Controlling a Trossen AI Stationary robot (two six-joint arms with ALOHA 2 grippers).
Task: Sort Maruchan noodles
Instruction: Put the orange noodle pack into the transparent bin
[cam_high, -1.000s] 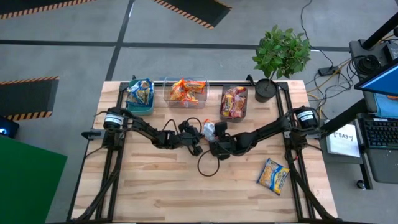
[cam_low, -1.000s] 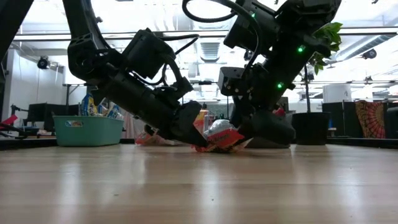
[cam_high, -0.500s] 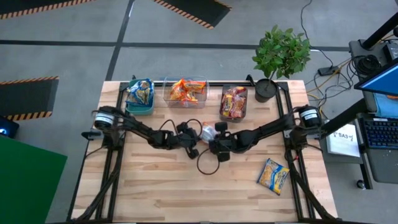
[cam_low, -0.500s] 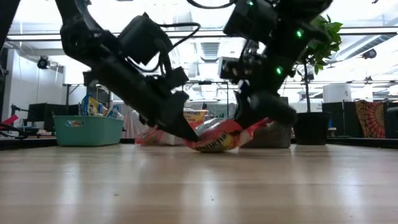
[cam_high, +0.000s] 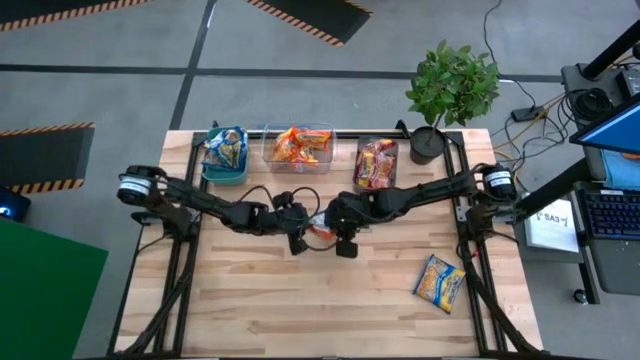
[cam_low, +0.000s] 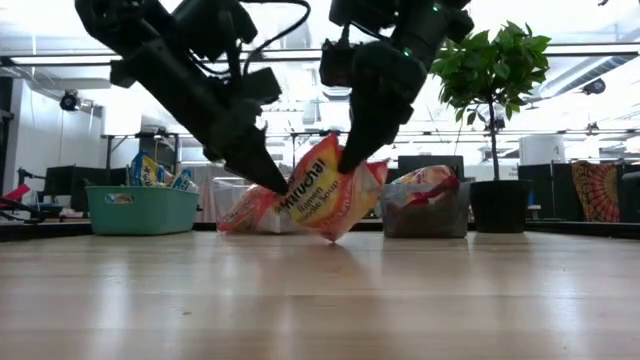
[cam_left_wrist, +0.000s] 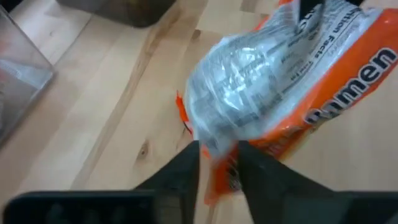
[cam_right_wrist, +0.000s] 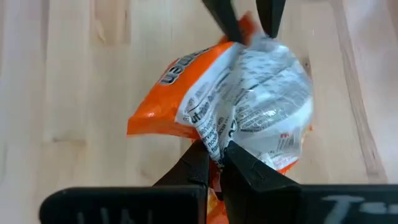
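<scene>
An orange Maruchan noodle packet (cam_low: 325, 195) stands nearly upright over the middle of the table, between my two grippers. My right gripper (cam_right_wrist: 213, 152) is shut on its upper edge. My left gripper (cam_left_wrist: 217, 152) is at the packet's other end, its fingers apart on either side of the crimped edge. A blue-and-yellow packet (cam_high: 440, 282) lies flat on the table at the near right. More packets sit in the three bins along the far edge. My left gripper has the packet's crimped end (cam_left_wrist: 214, 140) between its spread fingers, coming in slanting down from the table's left; I cannot tell whether they touch it. My right gripper pinches the packet's upper edge (cam_right_wrist: 216, 138) between its two fingers, slanting down from the table's right. The packet hangs below the fingers, tilted. Whether its lowest corner (cam_low: 335, 238) touches the table, I cannot tell.
Along the far edge stand a teal bin (cam_high: 213, 168) with blue-and-yellow packets, a clear bin (cam_high: 268, 152) with orange ones and a grey bin (cam_high: 392, 172) with red ones. A potted plant (cam_high: 428, 143) is at the far right. The near half of the table is bare wood but for the blue-and-yellow packet.
Both grippers have risen over the table's middle, and my right gripper has rolled. The orange packet, which lay low on the table between them, has been drawn up and now stands nearly upright.
</scene>
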